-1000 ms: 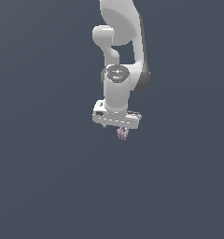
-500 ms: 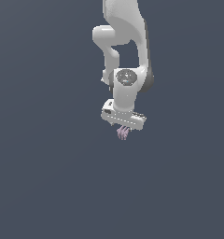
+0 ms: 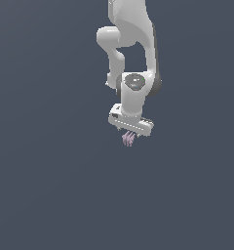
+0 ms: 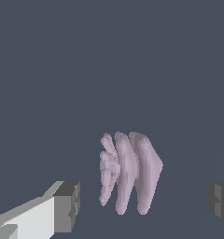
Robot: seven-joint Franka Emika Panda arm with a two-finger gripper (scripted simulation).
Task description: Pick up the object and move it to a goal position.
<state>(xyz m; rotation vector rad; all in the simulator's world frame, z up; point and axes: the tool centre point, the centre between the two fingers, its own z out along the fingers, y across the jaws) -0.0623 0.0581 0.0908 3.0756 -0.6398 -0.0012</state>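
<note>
The white arm (image 3: 131,39) reached down from the top of the exterior view, and its gripper (image 3: 130,133) pointed downward over a plain dark grey floor (image 3: 50,185). The object (image 3: 128,139), a small pale purple-pink clump of ridged lobes, showed just below the gripper's white body, at the tips of the fingers.

In the wrist view the object (image 4: 129,173) sat between the two dark grey fingertips (image 4: 67,207), with the gripper (image 4: 144,203) spread wide. A clear gap of floor showed between the object and each pad, so neither finger touched it; it lay somewhat nearer the finger carried on the white bar than the other finger at the frame's edge. The jaws stood open and held nothing. Whether the object rested on the floor could not be told.
</note>
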